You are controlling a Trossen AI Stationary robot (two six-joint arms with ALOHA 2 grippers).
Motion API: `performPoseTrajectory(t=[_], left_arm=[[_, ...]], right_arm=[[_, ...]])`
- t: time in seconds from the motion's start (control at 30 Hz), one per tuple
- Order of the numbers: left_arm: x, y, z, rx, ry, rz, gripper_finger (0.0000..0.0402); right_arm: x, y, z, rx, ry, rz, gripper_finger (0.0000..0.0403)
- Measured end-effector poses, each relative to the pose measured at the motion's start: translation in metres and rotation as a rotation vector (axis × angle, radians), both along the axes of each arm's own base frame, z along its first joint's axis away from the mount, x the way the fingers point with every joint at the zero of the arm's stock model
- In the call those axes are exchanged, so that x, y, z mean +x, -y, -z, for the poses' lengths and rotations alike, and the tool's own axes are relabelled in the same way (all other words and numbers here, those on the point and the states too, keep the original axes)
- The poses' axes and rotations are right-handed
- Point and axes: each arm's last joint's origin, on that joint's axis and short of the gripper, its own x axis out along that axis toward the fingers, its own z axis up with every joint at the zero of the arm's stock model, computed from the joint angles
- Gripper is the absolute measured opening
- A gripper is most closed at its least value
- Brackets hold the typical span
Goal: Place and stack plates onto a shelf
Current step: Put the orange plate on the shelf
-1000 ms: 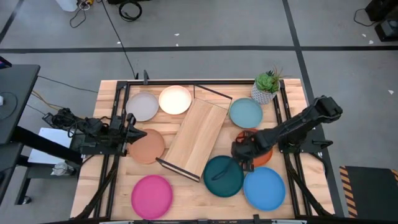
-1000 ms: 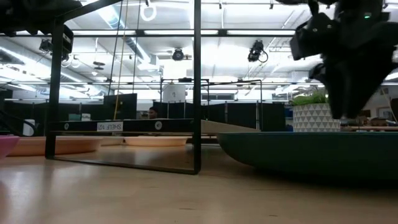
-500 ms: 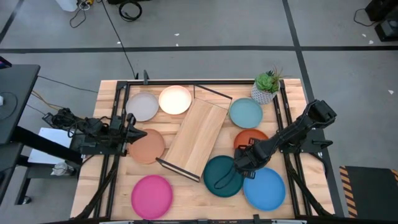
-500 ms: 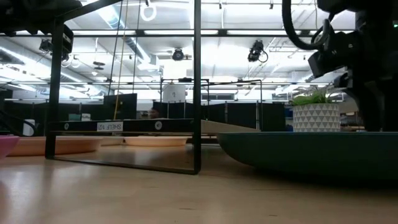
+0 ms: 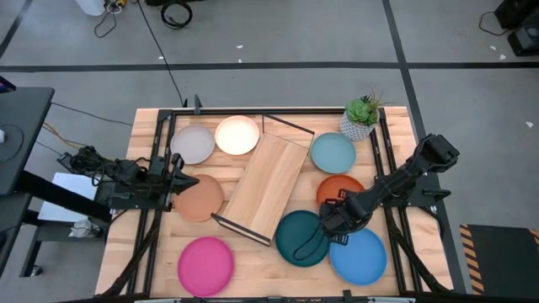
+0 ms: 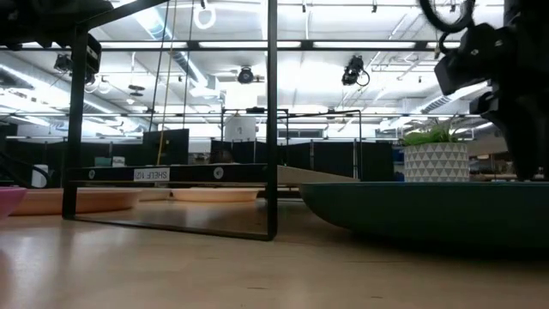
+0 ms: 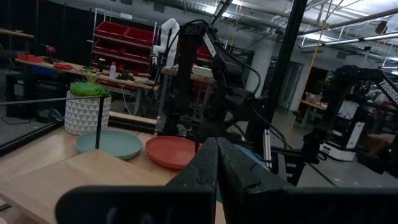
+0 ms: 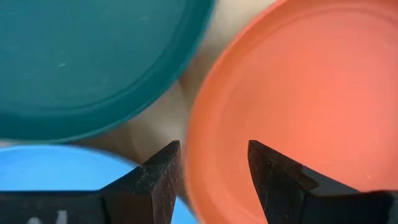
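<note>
Eight plates flat around an empty shelf

The shelf (image 5: 268, 187), a light wooden board in a thin black wire frame, sits askew mid-desk with nothing on it. Grey plate (image 5: 194, 144) and cream plate (image 5: 237, 135) lie at the far edge, tan plate (image 5: 199, 199) and pink plate (image 5: 205, 263) to its left; light blue plate (image 5: 333, 153), orange plate (image 5: 337, 188), dark teal plate (image 5: 296, 236) and bright blue plate (image 5: 360, 257) cluster to its right.

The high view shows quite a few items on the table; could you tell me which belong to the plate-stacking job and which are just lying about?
Job:
- grey plate
- cream plate
- tan plate
- pink plate
- dark teal plate
- bright blue plate
- orange plate
- light blue plate
- shelf

Lying about:
- potted plant
</note>
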Motion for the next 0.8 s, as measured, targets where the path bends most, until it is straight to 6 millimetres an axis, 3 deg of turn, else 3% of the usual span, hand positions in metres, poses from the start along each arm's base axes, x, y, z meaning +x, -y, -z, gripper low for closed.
performPoseTrajectory(t=[0.53,0.8], left_arm=[[0.0,0.0,0.0,0.0,0.0,0.0,0.0007],[0.0,0.0,0.0,0.0,0.0,0.0,0.0007]], right_arm=[[0.004,-0.005,0.0,-0.007,0.082,-0.003,0.019],[-0.005,-0.001,0.013,-0.002,0.033,0.039,0.017]])
